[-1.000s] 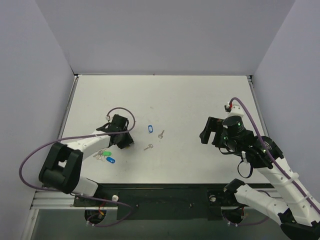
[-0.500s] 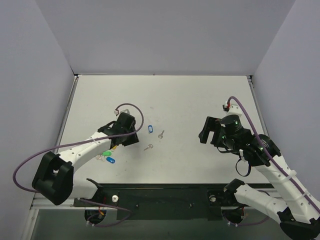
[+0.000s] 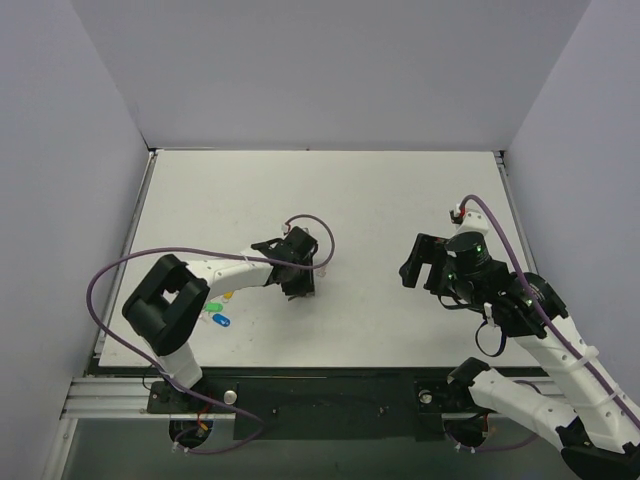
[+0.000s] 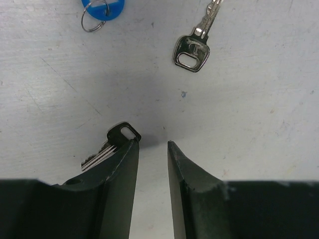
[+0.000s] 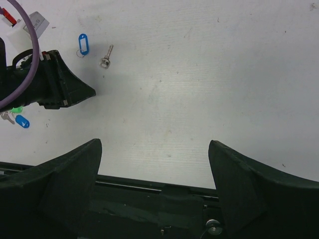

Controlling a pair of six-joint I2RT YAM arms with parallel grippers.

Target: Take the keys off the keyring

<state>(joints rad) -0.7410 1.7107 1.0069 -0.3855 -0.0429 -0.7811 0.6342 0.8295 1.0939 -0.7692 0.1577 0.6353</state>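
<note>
My left gripper (image 4: 152,142) hovers low over the table (image 4: 239,114), open by a narrow gap with only bare table between the fingers. One silver key (image 4: 115,140) lies just outside the left finger, partly hidden under it. A second silver key (image 4: 193,46) lies loose ahead on the right, and it also shows from the right wrist (image 5: 106,57). The yellow keyring (image 3: 228,296) lies far left beside a green tag (image 3: 213,306). From above, the left gripper (image 3: 303,284) sits mid-table. My right gripper (image 3: 412,262) is wide open and empty (image 5: 154,144).
A blue tag with a thin ring (image 4: 102,7) lies ahead on the left, detached from the keys. Another blue tag (image 3: 221,320) rests near the green one. The black rail (image 5: 149,196) runs along the table's near edge. Grey walls enclose the table.
My left gripper has swung right, from the cluster of coloured tags over to the loose keys at mid-table. The right arm has stayed put.
</note>
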